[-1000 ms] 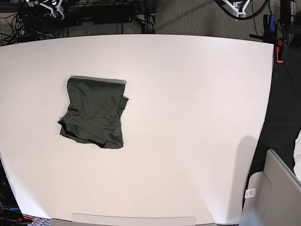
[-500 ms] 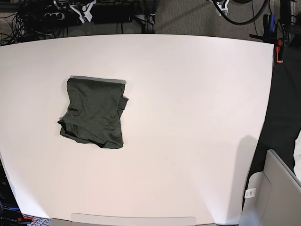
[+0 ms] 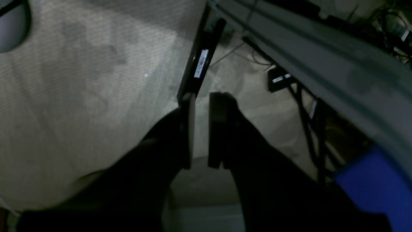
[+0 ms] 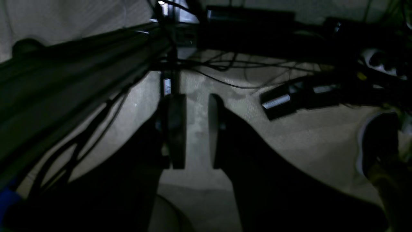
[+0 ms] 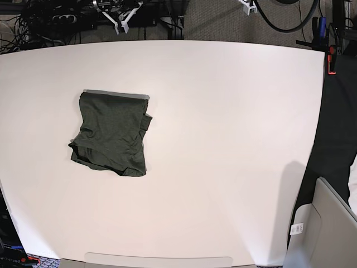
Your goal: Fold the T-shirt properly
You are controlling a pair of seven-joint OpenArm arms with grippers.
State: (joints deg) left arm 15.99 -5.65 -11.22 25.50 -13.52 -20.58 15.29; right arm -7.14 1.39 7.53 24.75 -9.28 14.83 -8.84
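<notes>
Check the left gripper [image 3: 201, 129] in the left wrist view: its two dark fingers stand parallel with a narrow gap between them, and nothing sits in that gap. It touches nothing; pale carpet [image 3: 80, 90] lies below it. A dark frame rail [image 3: 309, 61] crosses the upper right of that view, and a blue object [image 3: 373, 180] shows at the lower right, blurred.

Check the right gripper [image 4: 196, 129] in the right wrist view: its jaws are likewise set narrowly apart, empty, and clear of any surface. Loose cables [image 4: 225, 71] and black equipment boxes [image 4: 289, 96] lie on the floor beyond it.

In the base view, note the right gripper's white fingers [image 5: 121, 15] just past the far table edge, pointing down.

Locate the T-shirt [image 5: 111, 134] on the white table [image 5: 234, 156], in the left half of the base view. It lies folded into a compact, roughly rectangular bundle, with slightly uneven lower edges. Both grippers are well apart from it.
</notes>
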